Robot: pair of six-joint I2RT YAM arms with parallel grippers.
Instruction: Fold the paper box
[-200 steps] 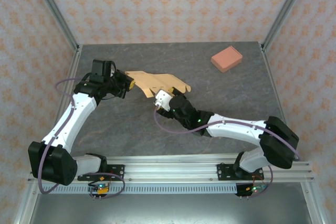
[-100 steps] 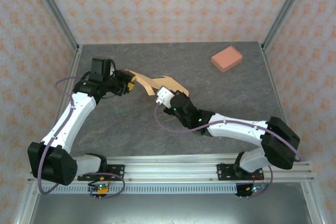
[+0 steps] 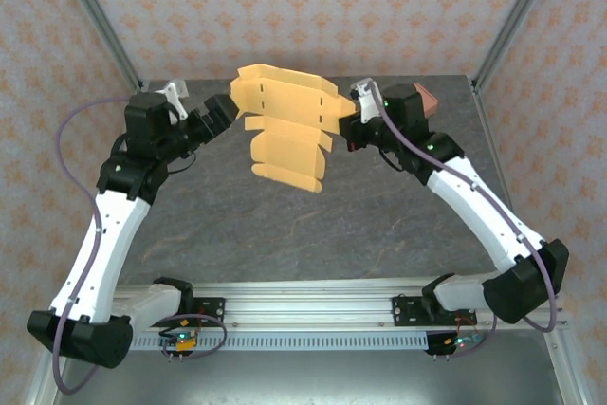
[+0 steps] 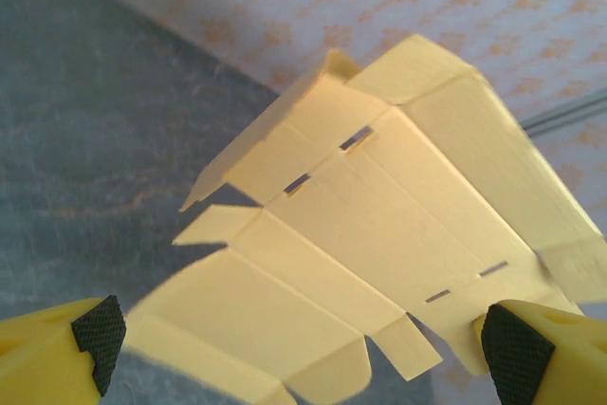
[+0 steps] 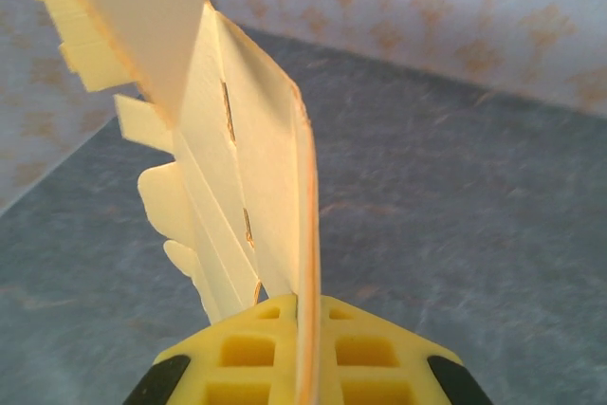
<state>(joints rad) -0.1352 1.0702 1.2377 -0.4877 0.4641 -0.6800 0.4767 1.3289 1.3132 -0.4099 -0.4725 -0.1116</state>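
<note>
The paper box [image 3: 285, 130] is a flat tan cardboard sheet with flaps and slots, hanging in the air above the grey table [image 3: 313, 225]. My right gripper [image 3: 346, 123] is shut on its right edge; in the right wrist view the sheet [image 5: 256, 168] stands edge-on out of the closed yellow jaws [image 5: 305, 348]. My left gripper [image 3: 223, 106] is at the sheet's upper left corner, open. In the left wrist view its black pads [image 4: 95, 329] stand far apart with the sheet [image 4: 379, 206] spread ahead of them, its lower flaps drooping.
A pink block [image 3: 424, 97] lies at the back right of the table, partly behind my right wrist. Patterned walls and metal frame posts [image 3: 100, 30] close in the back and sides. A metal rail [image 3: 313, 305] runs along the near edge.
Both arms have risen from the table. The right gripper shut on the sheet's edge when it was already up in the air, where it unfolded. The left gripper let go and opened wide.
</note>
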